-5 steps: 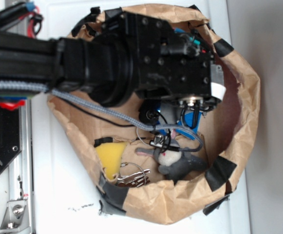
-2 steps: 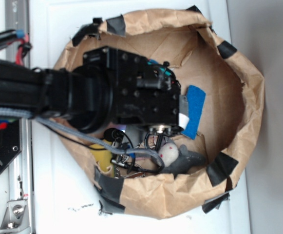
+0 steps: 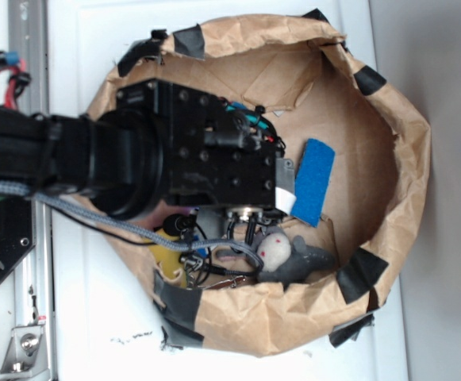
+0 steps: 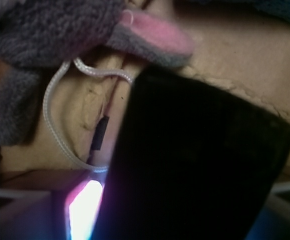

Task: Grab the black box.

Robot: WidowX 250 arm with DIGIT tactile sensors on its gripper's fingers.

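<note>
From the left the black arm [image 3: 71,163] reaches across the white worktop [image 3: 95,317] into the brown paper bag [image 3: 397,167]. A yellow sponge [image 3: 167,252] peeks out at seven o'clock under the wrist. The gripper itself is hidden beneath the arm, so I cannot tell whether it is spread or pinching. Up close, the black box [image 4: 194,170] fills the wrist view's lower right, lying on the bag floor just below the grey plush [image 4: 45,35]. A blue sponge [image 3: 313,181] lies at three o'clock.
</note>
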